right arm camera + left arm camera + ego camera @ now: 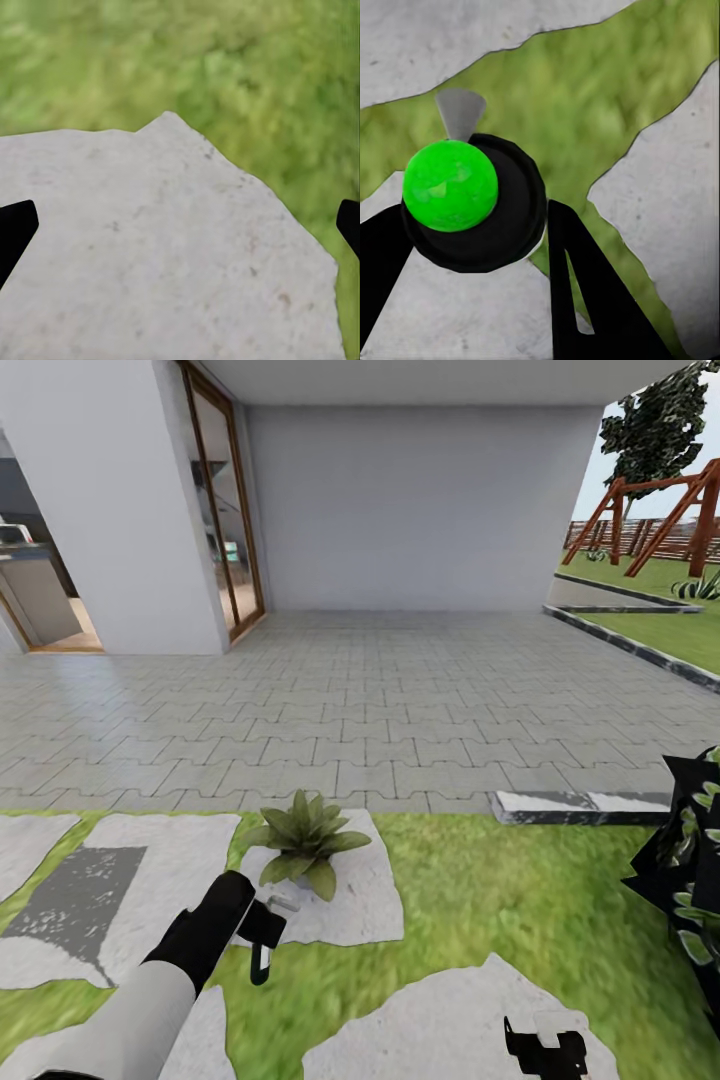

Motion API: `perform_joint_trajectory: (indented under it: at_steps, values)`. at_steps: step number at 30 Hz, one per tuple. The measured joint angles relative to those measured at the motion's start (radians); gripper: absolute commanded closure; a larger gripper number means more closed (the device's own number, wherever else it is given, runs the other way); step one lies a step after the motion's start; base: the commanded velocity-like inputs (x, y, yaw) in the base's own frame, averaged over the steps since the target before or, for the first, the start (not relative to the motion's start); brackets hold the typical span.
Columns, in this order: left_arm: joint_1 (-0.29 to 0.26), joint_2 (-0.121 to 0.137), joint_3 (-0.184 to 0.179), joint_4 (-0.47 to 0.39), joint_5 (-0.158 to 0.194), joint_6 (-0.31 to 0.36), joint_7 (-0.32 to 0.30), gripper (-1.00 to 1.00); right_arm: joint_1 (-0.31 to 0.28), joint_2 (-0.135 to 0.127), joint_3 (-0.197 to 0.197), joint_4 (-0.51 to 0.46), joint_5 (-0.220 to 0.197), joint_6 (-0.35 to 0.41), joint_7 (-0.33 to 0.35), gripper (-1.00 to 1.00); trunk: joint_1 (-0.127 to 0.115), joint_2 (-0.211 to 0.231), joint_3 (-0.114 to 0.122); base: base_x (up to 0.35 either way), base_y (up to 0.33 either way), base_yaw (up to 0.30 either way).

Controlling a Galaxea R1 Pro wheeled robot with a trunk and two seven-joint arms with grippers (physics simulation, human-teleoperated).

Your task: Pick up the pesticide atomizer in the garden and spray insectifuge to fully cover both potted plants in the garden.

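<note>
Between my left gripper (472, 285) fingers sits the pesticide atomizer (472, 199), clamped on both sides, its pale nozzle aimed over lawn and stepping stones (652, 195); no label or writing is readable on it. From my head, that gripper (262, 935) holds it just beside a potted plant (305, 838) on a stone. My right gripper (180, 225) is spread wide with nothing in it above another stone. Dark bush (692, 860) stands at my right.
</note>
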Motion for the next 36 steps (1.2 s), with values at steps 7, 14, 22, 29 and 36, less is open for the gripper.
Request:
perform_joint_trajectory:
  at_steps: [7, 14, 22, 29, 36]
  values:
    - [0.001, 0.000, -0.001, 0.000, 0.001, -0.001, 0.000, 1.00, 0.000, 0.000, 0.000, 0.000, 0.000, 0.000, 0.000, -1.00, -0.001, 0.000, 0.000, 0.173, 0.000, 0.000]
    - [0.000, -0.002, -0.002, 0.000, 0.000, 0.007, -0.001, 1.00, 0.000, 0.000, 0.000, 0.000, 0.000, 0.000, 0.000, -1.00, 0.000, 0.000, 0.000, 0.067, 0.000, 0.000]
    - [-0.006, -0.007, -0.003, 0.000, 0.004, 0.020, -0.006, 1.00, 0.000, 0.000, 0.000, 0.000, 0.000, 0.000, 0.000, -1.00, 0.000, 0.000, 0.000, 0.145, 0.000, 0.000]
    - [-0.025, -0.001, 0.000, -0.009, 0.004, 0.084, -0.007, 1.00, 0.000, 0.000, 0.000, 0.000, 0.000, 0.000, 0.000, -1.00, 0.000, 0.000, 0.000, 0.005, 0.000, 0.000]
    - [-0.111, -0.006, -0.002, 0.002, 0.006, 0.097, -0.009, 1.00, 0.000, 0.000, 0.000, 0.000, 0.000, 0.000, 0.000, -1.00, 0.000, 0.000, 0.000, 0.000, 0.000, 0.000]
